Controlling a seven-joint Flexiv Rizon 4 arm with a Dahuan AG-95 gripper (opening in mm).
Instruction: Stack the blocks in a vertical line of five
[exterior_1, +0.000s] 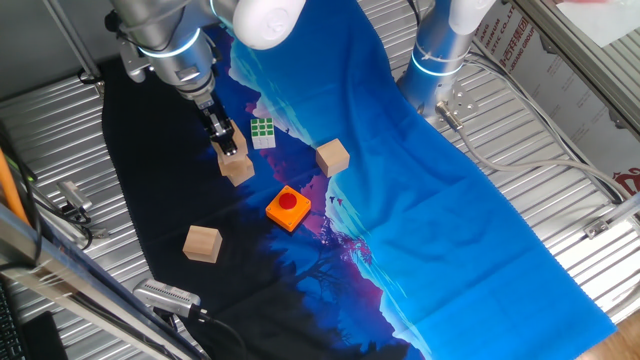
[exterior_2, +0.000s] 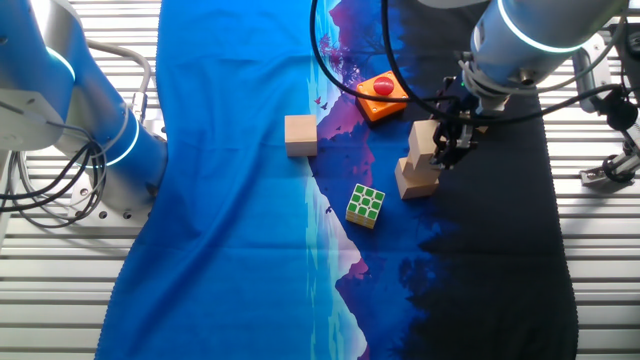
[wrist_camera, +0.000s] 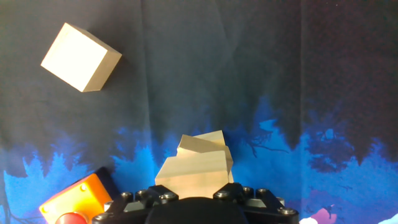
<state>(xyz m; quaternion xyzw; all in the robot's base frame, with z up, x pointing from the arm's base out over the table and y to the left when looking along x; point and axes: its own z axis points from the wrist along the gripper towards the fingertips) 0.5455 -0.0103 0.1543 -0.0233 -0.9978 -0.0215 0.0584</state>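
table: ribbed metal top, grey slats showing on both sides of the cloth
cloth: blue and black printed sheet, spread over the table's middle
stacked blocks: on the cloth, right under the jaws, upper one turned askew on the lower
far block: on the cloth, well apart from the jaws
near block: on the dark part, well apart from the jaws
button pad: orange, red button, near the jaws
puzzle cube: green and white, just beside the jaws

orange button pad: cut by bottom edge | tool fingertips: hidden
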